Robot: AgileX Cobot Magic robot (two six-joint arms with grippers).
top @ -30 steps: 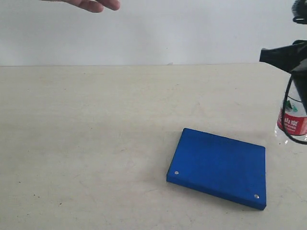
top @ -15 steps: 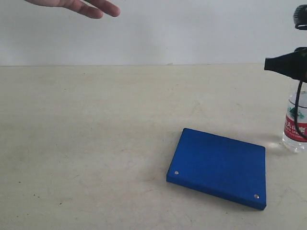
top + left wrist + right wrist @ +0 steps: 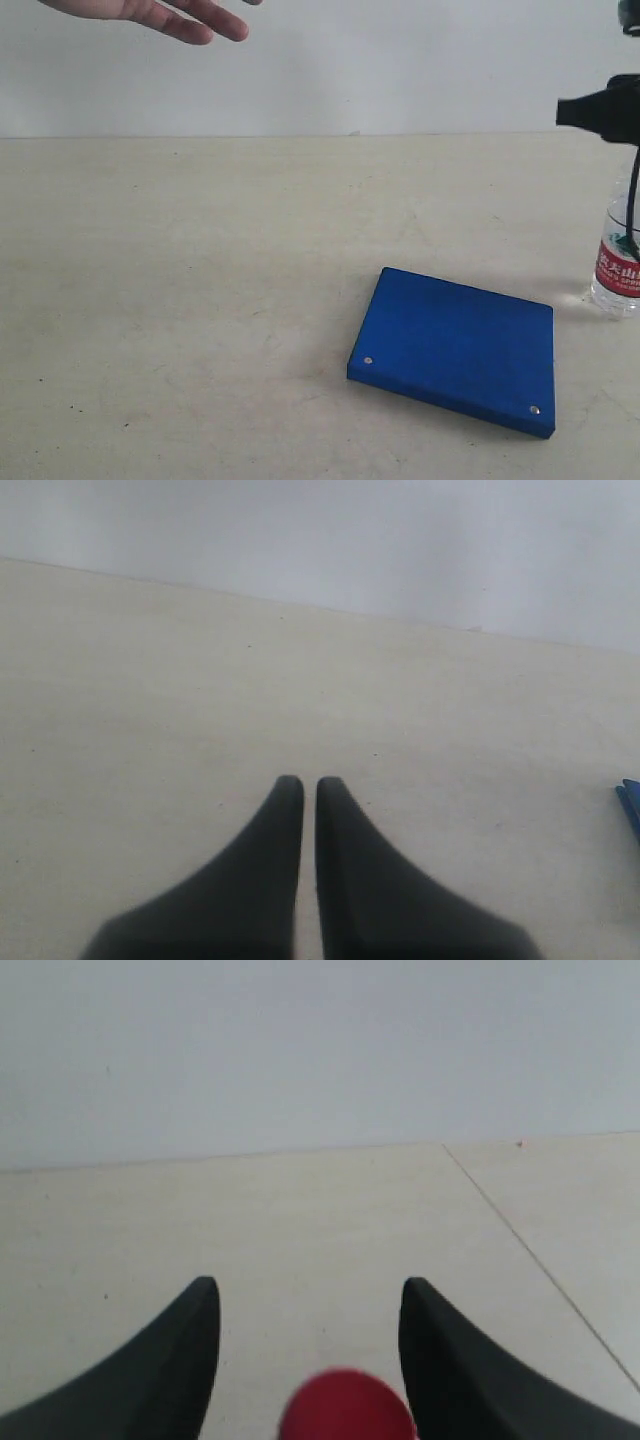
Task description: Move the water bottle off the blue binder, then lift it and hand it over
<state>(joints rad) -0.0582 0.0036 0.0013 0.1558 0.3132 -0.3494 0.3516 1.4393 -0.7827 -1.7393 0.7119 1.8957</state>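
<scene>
Water bottle (image 3: 617, 272) upright on surface (image 3: 200, 300), off the blue binder (image 3: 455, 350), near its far right corner. Right gripper (image 3: 308, 1295) partly open above the bottle, holding nothing. Left gripper (image 3: 301, 785) fingers nearly together, empty, left of binder.

Looks like robotics lab test bench; plain cream table (image 3: 200, 300), lightly scuffed, spreads beneath right gripper (image 3: 308, 1282) and runs on ahead of it; plain white wall (image 3: 400, 70) stands beyond its fingertips at table's far edge; person's hand (image 3: 150, 15) hangs open before wall, well off to gripper's left.
</scene>
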